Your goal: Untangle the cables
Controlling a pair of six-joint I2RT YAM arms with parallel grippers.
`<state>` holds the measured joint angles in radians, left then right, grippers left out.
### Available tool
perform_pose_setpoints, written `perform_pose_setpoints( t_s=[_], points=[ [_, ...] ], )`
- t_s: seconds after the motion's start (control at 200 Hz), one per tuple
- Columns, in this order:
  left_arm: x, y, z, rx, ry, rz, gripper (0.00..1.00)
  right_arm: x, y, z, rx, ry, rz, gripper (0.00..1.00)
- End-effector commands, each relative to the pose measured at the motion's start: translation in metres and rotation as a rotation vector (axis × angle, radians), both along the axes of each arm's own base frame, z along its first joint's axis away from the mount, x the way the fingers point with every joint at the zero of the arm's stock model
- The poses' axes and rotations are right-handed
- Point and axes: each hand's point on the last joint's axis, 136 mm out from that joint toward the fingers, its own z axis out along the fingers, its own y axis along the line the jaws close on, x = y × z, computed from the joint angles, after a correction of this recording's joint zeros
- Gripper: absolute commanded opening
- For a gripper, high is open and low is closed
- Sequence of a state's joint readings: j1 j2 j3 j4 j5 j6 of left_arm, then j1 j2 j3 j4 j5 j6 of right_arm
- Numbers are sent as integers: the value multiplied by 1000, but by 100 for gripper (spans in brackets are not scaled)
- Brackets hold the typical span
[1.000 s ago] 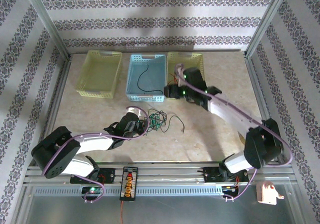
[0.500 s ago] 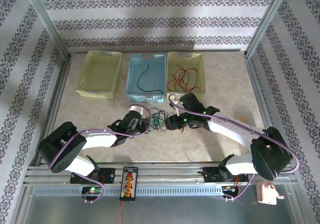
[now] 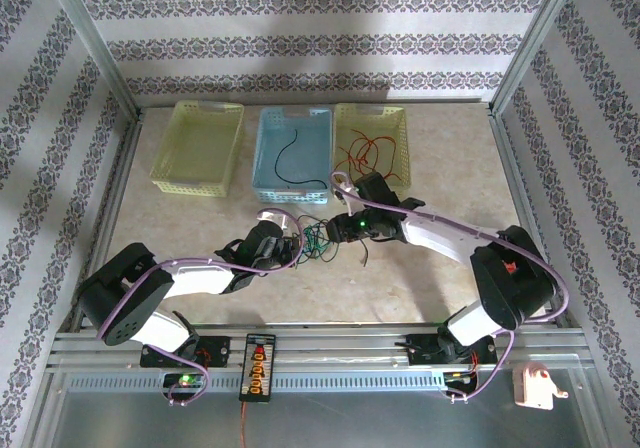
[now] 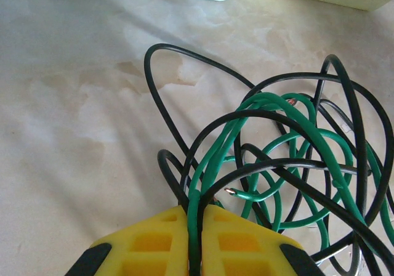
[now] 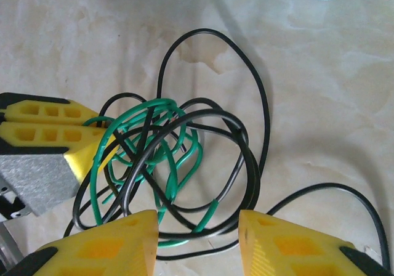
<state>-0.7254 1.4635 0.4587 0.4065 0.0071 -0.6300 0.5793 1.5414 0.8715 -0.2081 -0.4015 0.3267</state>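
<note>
Left wrist view: left hand [image 4: 196,213] pinches the tangled cables [image 4: 269,97]; right wrist view: right hand [image 5: 197,227] is partly open over them.

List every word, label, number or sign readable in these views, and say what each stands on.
No text can be read.
The small black device between the arm bases bears orange marks, too small to read.
The cables carry no print that shows.
</note>
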Motion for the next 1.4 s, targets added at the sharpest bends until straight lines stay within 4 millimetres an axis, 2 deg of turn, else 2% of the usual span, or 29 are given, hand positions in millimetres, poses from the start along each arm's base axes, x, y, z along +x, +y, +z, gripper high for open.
perform_pose_setpoints(
  t_s=[0.0, 0.13, 0.265, 0.4, 0.505, 0.585, 0.64, 0.79, 1.259, 1.299, 1.394],
  points=[
    [9, -6, 16, -44, -45, 0, 10, 12, 5, 1, 15, -10, -18, 37],
    [9, -5, 15, -41, -45, 3, 10, 11, 4, -5, 7, 4, -20, 29],
    [9, -3, 14, -37, -44, 8, 11, 14, -4, -1, -13, -37, -46, 0],
    [9, -3, 13, -32, -43, 8, 11, 20, -16, 10, -18, -88, -92, 0],
    [9, -4, 12, -32, -43, 3, 11, 20, -18, 13, -5, -85, -93, 0],
    [9, -5, 12, -31, -41, -3, 11, 17, -14, 8, 8, -58, -80, 16],
    [9, -5, 12, -29, -41, -5, 11, 16, -12, 3, 12, -36, -77, 23],
    [9, -5, 12, -32, -42, -5, 12, 14, -4, -8, 11, -3, -59, 28],
    [9, -6, 11, -27, -38, -11, 12, 19, 12, -21, 29, 32, -44, 26],
    [9, -6, 10, -25, -36, -11, 12, 20, 12, -22, 29, 28, -48, 23],
    [9, -6, 11, -25, -36, -11, 12, 24, 9, -20, 16, 6, -66, 7]
  ],
)
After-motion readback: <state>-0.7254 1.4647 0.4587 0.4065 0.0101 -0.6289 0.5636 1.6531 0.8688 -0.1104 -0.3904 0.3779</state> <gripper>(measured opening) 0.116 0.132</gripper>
